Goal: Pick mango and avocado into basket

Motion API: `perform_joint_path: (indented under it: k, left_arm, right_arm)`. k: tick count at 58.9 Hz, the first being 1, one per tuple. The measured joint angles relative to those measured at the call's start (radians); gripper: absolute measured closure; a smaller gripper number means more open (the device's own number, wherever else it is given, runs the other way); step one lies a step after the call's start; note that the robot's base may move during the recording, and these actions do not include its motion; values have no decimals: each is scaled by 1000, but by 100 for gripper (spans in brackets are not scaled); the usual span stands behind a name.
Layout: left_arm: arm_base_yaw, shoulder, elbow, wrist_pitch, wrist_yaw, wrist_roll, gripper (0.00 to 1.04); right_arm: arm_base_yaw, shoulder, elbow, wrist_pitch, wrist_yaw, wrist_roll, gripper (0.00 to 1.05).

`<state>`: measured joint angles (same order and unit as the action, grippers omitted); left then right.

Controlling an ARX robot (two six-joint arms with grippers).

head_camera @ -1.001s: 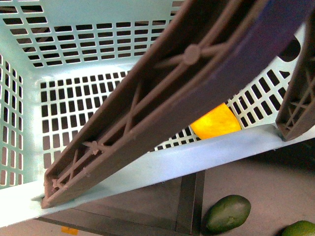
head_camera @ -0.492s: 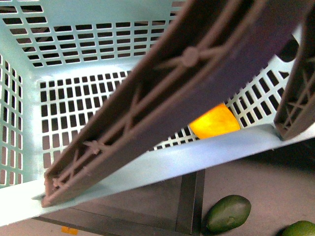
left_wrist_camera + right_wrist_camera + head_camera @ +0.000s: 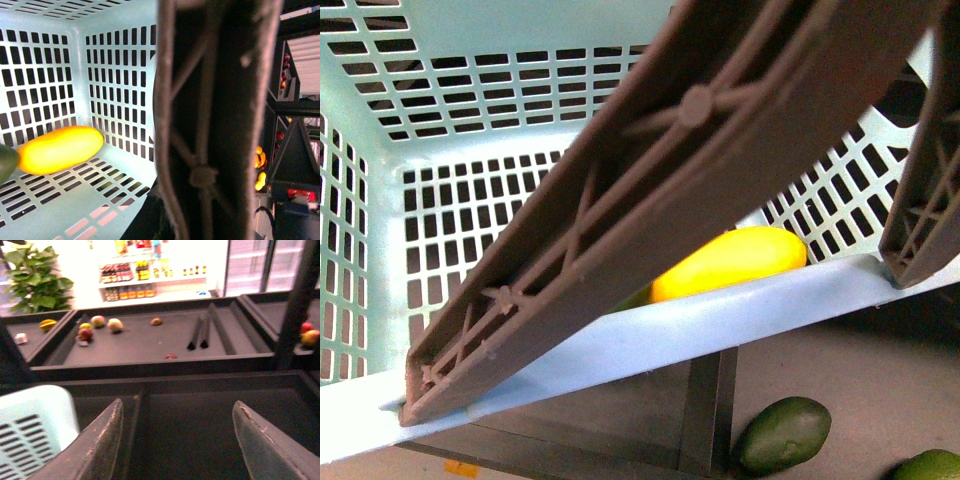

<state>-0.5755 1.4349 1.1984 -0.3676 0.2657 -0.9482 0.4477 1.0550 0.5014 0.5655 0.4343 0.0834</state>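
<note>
The turquoise basket (image 3: 440, 130) fills the front view, with its brown-grey handle (image 3: 690, 170) slanting across it. The yellow mango (image 3: 730, 262) lies on the basket floor against the near wall; it also shows in the left wrist view (image 3: 60, 149). A dark green fruit edge (image 3: 6, 162), seemingly an avocado, touches the mango's end; most of it is hidden. My left gripper (image 3: 195, 220) is shut on the basket handle (image 3: 215, 115). My right gripper (image 3: 177, 440) is open and empty over a dark tray, beside the basket's corner (image 3: 35, 425).
Outside the basket, a dark green avocado (image 3: 782, 433) and a paler green fruit (image 3: 930, 465) lie on the dark surface. A dark divider bar (image 3: 705, 410) runs under the basket. The far tray (image 3: 140, 340) holds several fruits.
The mango has shifted left along the basket floor and shows more of its length. A bit of green now shows beside it. The basket and handle moved slightly.
</note>
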Motion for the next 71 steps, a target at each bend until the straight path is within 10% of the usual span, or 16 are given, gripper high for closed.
perform_joint_path:
  k: [27,71]
  left_arm:
    - [-1,0,0,0,0,2,101]
    - [-1,0,0,0,0,0,101]
  right_arm:
    - [-195,-248,-281,15,-196,-76,103]
    - [-439,-565,-447,-138,-424,-79,103]
